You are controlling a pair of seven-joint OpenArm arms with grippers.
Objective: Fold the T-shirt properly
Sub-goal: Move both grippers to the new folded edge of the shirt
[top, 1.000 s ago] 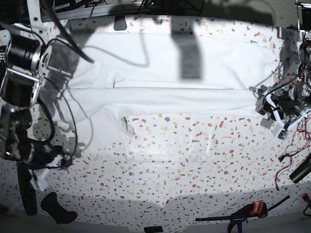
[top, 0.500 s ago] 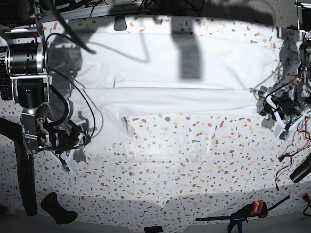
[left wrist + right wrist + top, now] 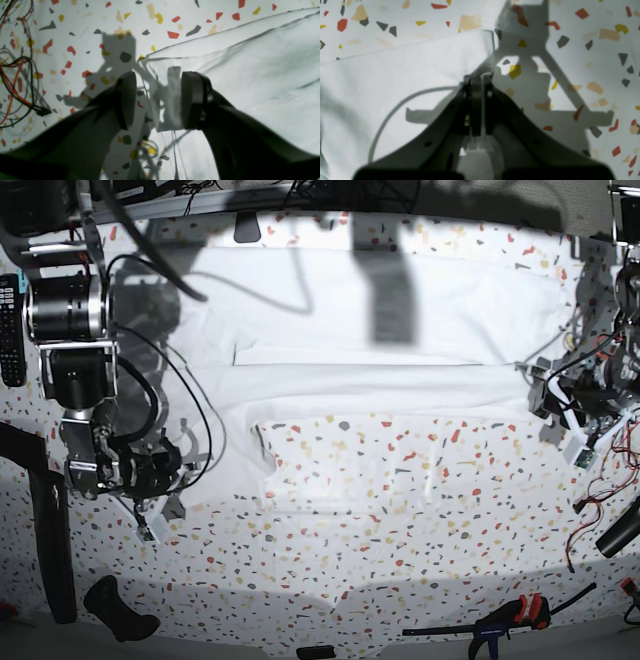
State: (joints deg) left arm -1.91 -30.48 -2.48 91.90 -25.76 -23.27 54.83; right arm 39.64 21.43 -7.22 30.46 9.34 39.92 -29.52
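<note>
The white T-shirt [image 3: 400, 310] lies spread across the far half of the speckled tabletop [image 3: 400, 520], partly folded along a crease. My right gripper [image 3: 160, 498] is low at the shirt's near-left corner. In the right wrist view that gripper [image 3: 477, 80] is shut, and the T-shirt [image 3: 395, 75] edge runs into its fingertips. My left gripper [image 3: 548, 402] sits at the shirt's right edge. In the left wrist view the left gripper [image 3: 160, 100] stands open, with a corner of the T-shirt [image 3: 250, 62] lying on the table below its fingers, close to the right one.
A black and orange clamp [image 3: 510, 617] lies near the front edge. A black handle [image 3: 118, 608] rests at front left and a remote [image 3: 10, 330] at far left. Loose red and black wires [image 3: 600, 500] hang at the right; the same cables [image 3: 15, 82] show beside the left gripper.
The right arm has swung inward and come down to the shirt's near-left corner, and its jaws have gone from open to shut. The left arm has stayed put.
</note>
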